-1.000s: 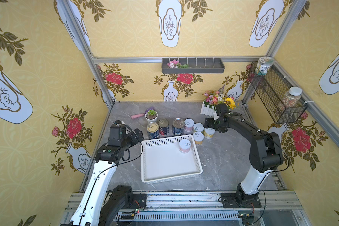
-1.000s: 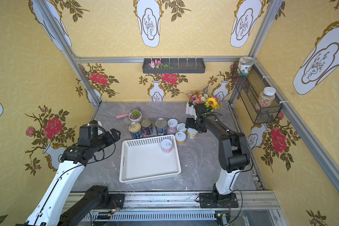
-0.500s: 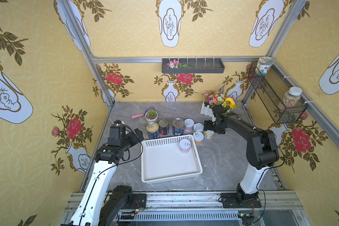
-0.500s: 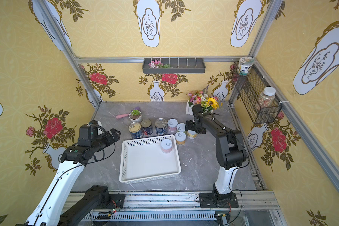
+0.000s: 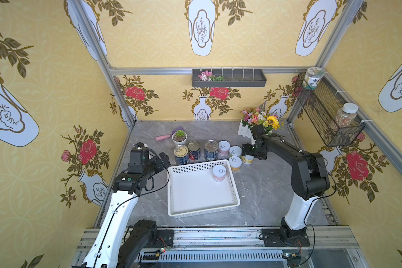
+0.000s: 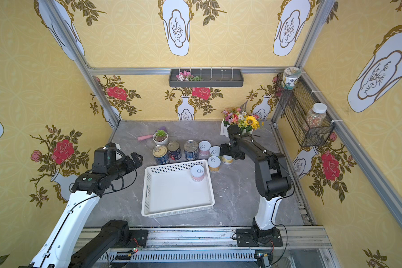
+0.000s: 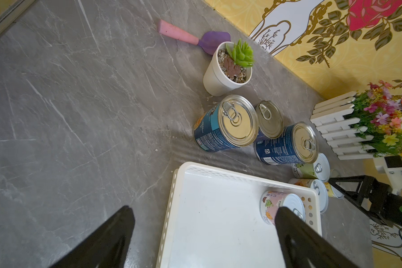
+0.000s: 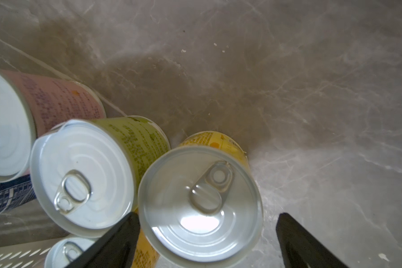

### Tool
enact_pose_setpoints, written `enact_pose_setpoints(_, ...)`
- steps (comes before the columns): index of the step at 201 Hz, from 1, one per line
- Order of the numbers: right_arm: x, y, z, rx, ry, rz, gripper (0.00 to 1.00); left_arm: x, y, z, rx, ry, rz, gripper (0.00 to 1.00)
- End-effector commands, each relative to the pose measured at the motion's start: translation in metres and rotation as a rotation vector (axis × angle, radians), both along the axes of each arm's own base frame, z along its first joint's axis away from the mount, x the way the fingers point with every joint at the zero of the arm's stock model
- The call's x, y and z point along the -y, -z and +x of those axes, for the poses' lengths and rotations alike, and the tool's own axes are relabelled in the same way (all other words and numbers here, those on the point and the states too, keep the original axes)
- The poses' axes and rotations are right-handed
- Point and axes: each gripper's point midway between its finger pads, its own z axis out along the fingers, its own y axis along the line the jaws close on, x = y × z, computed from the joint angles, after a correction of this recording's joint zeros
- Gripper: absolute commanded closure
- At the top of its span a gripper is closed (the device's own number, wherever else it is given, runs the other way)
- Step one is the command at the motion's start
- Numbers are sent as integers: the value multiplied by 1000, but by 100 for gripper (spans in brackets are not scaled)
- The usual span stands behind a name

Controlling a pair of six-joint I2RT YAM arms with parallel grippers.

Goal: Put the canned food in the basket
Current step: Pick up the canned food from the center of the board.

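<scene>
The white perforated basket [image 5: 195, 197] lies mid-table with one pink can [image 5: 219, 172] standing in its far right corner. Behind it stand three larger metal-topped cans [image 5: 194, 150] and several small white-lidded cans [image 5: 235, 151]. My right gripper [image 5: 247, 154] is down over the rightmost yellow can [image 8: 201, 204]. In the right wrist view the right gripper [image 8: 207, 220] is open and straddles that can: one finger is against its side, the other stands clear of it. My left gripper [image 5: 164, 160] hangs open and empty by the basket's [image 7: 218, 220] far left corner.
A small succulent pot [image 5: 179, 137] and a pink-handled scoop [image 5: 165, 137] lie behind the large cans. A white-fenced flower planter [image 5: 258, 120] stands just behind the right arm. A black wire basket [image 5: 327, 116] with jars hangs on the right wall.
My right gripper has come down and forward over the yellow can, and its jaws have narrowed a little. The left arm has not moved.
</scene>
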Motion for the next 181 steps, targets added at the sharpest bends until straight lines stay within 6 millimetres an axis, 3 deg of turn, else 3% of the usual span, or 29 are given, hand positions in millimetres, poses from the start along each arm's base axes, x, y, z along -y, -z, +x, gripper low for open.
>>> enact_pose_setpoints(1,1,5,2,-13,-12,-22,5,0,1,1,7,2,4,0)
enact_pose_setpoints(43,4,12,7,-27,-9,-65,5,0,1,1,5,2,3,0)
enact_pose_setpoints(96,4,3,15,2,-15,-85,17,0,1,1,6,2,4,0)
enact_pose_setpoints(144,3,7,14,-16,-24,-96,26,0,1,1,8,2,3,0)
enact_pose_setpoints(181,0,-2,13,3,-26,-96,27,0,1,1,8,3,4,0)
